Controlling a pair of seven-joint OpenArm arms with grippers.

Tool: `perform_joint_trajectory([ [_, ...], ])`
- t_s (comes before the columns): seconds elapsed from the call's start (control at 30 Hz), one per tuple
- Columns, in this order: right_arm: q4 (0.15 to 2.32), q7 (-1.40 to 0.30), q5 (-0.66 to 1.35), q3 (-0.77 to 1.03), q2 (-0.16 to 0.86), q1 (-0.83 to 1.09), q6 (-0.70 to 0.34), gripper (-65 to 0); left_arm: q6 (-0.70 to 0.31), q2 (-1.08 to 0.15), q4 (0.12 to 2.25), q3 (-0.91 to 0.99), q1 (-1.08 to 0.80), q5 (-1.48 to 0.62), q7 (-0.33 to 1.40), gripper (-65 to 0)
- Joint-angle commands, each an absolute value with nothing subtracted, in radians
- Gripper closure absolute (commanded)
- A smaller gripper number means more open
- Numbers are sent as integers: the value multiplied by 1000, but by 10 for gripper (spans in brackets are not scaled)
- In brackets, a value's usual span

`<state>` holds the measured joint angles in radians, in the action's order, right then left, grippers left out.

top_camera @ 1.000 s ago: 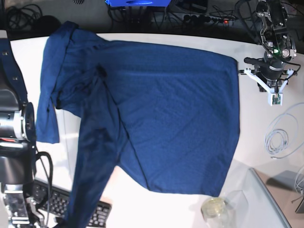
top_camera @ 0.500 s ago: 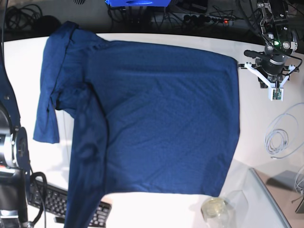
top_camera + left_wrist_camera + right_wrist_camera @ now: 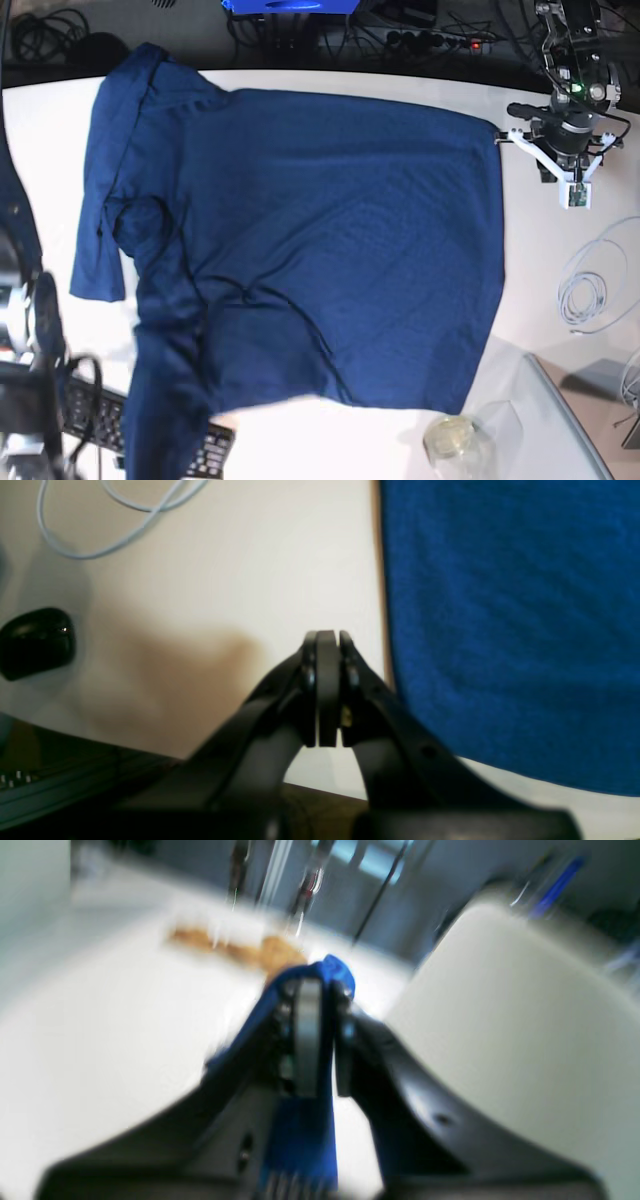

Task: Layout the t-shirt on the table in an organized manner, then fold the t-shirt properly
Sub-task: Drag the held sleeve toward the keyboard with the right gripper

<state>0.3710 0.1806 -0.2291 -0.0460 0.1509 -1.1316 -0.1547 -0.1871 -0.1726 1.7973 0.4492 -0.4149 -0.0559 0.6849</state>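
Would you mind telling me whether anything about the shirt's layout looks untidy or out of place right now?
Yes. The t-shirt lies mostly flat on the table, but its near-left part is bunched into folds and lifted above the keyboard. The sleeve beside it looks crumpled too.

- The right wrist view is smeared by motion blur; a brown patch (image 3: 235, 951) beyond the right gripper (image 3: 315, 1040) cannot be identified.
- Blue t-shirt (image 3: 300, 1135) cloth shows between that gripper's jaws, though blur hides whether it is truly pinched.
- In the base view, the t-shirt (image 3: 300, 240) covers the middle of the black keyboard (image 3: 110, 425), and its lower left corner runs off the bottom edge.
- A glass jar (image 3: 458, 440) right of the t-shirt is cut by the bottom edge.
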Motion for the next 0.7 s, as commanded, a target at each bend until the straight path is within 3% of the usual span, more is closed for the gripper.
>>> perform_joint_trajectory([
  [0.0, 367, 213, -225, -44, 150, -1159, -143, -99, -183, -186, 1817, 455, -426, -54, 668, 0],
  [0.13, 323, 208, -225, -42, 131, -1095, -143, -198, -183, -186, 1817, 453, -427, -56, 668, 0],
  [0.27, 323, 186, -226, -44, 93, -1053, -143, -432, -183, -186, 1817, 449, -429, -62, 668, 0],
  [0.47, 426, -15, -222, -36, 97, -998, -143, -411, -185, -186, 1817, 453, -438, -62, 667, 0],
  [0.67, 998, -461, -220, -35, 119, -613, -148, -404, -186, -185, 1817, 443, -444, -64, 664, 0],
])
